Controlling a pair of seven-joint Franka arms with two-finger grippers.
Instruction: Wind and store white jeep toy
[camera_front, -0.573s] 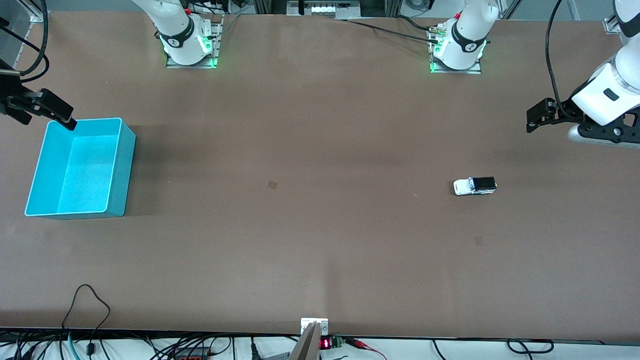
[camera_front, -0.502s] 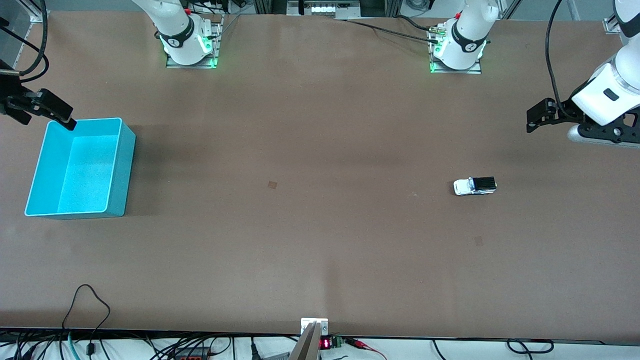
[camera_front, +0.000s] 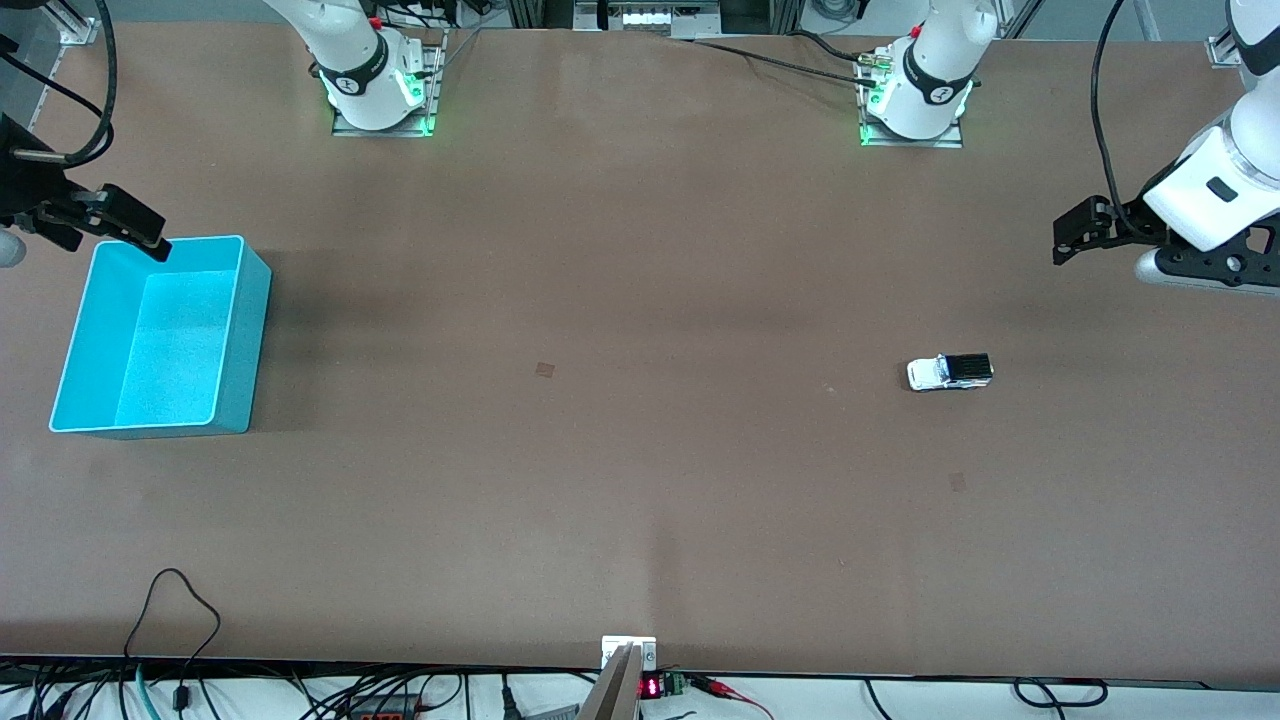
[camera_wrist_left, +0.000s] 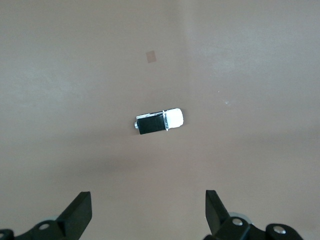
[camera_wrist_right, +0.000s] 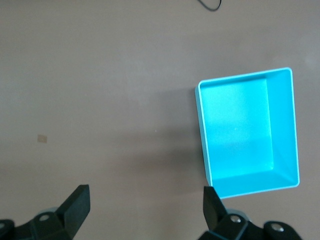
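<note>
1. The white jeep toy (camera_front: 950, 372) stands on its wheels on the bare desk (camera_front: 640, 450), toward the left arm's end, and nothing touches it. Its black rear part points to that end of the desk.
2. The left pincer (camera_front: 1072, 238) hangs in the air over the desk near the edge at the left arm's end. It is released, with the jaws wide apart, and it holds nothing. In the left wrist view the jeep toy (camera_wrist_left: 159, 121) lies between the two fingertips (camera_wrist_left: 80, 212) but well below them.
3. The right pincer (camera_front: 135, 232) hangs over the rim of the cyan bin (camera_front: 240, 340). It is also released and empty. The bin has nothing inside.
4. In my judgement, the task is not yet begun.
5. Risks: the toy is tiny and it has wheels, so a jaw that touches one side first could roll it away. A grip on the wheels would block the winding. A skewed grip could let it slip over the long way to the bin.
</note>
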